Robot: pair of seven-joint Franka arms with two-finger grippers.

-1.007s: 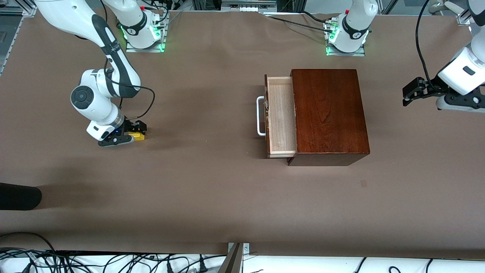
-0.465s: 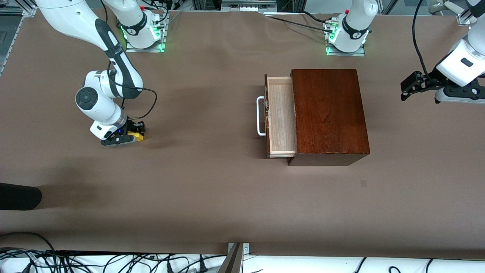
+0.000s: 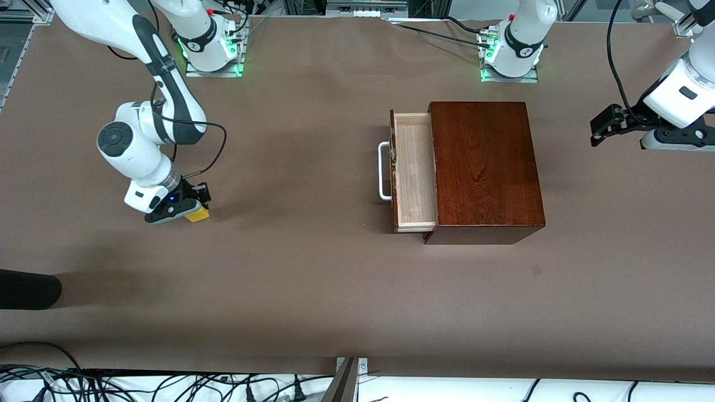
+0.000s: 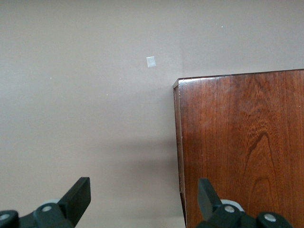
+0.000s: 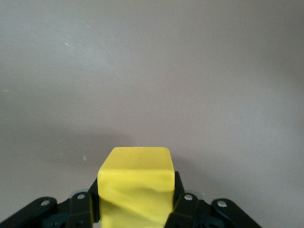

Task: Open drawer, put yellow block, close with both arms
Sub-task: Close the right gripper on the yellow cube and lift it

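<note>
Toward the right arm's end of the table [image 3: 313,290], the right gripper [image 3: 192,207] has its jaws clamped on the yellow block [image 3: 198,214], which sits between the fingers [image 5: 183,204] over the brown surface. Farther from the front camera, near the middle of the table, the wooden box [image 3: 485,170] stands with its drawer [image 3: 414,172] pulled out and its white handle [image 3: 383,170] facing the right arm's end. The left gripper [image 3: 600,129] waits over the left arm's end of the table, jaws spread wide.
</note>
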